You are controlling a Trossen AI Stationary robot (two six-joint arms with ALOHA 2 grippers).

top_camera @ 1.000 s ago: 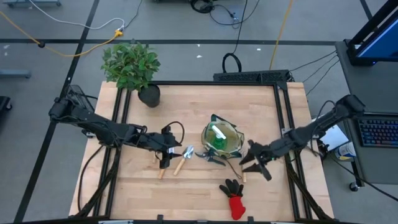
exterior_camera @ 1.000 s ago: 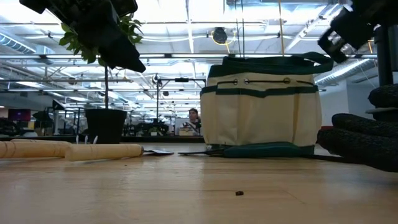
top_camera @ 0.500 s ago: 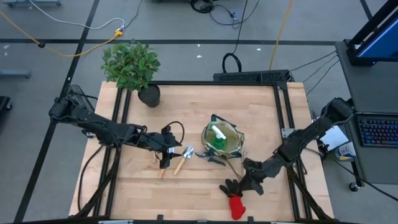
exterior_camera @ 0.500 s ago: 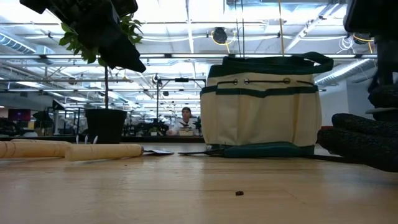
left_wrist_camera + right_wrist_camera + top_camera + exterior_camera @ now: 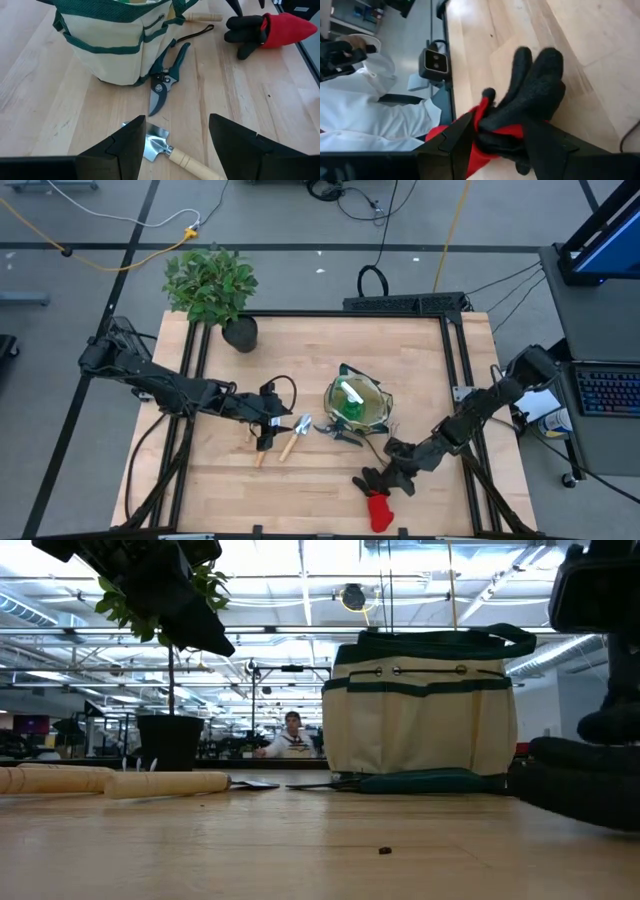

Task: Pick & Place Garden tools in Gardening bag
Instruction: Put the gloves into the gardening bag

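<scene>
The cream and green gardening bag (image 5: 357, 405) stands mid-table with a green-white item (image 5: 350, 397) inside. Dark pruning shears (image 5: 165, 82) lie against its base. Two wooden-handled trowels (image 5: 290, 440) lie left of it, and another wooden handle (image 5: 200, 17) lies right of the bag, on its near side. My left gripper (image 5: 172, 135) hovers open over a trowel blade (image 5: 155, 142). The black-and-red glove (image 5: 378, 502) lies flat near the front edge. My right gripper (image 5: 500, 125) is open, low over the glove (image 5: 535, 90), one finger on each side. My right gripper comes down slanting from the table's right, with its fingers (image 5: 460, 140) on either side of the glove where the black meets the red cuff (image 5: 505, 131). I cannot tell whether they touch it. The glove lies on the table.
A leafy potted plant (image 5: 215, 285) in a black pot stands at the far left corner. A person in a white shirt (image 5: 370, 115) sits beyond the table's near edge, by a small camera (image 5: 434, 61). Bare wood (image 5: 330, 345) lies behind the bag.
My right gripper has moved from beside the bag toward the table's near edge and left, and has come down over the glove. It now straddles the glove, which looks flatter in the low view. My left arm has kept still.
</scene>
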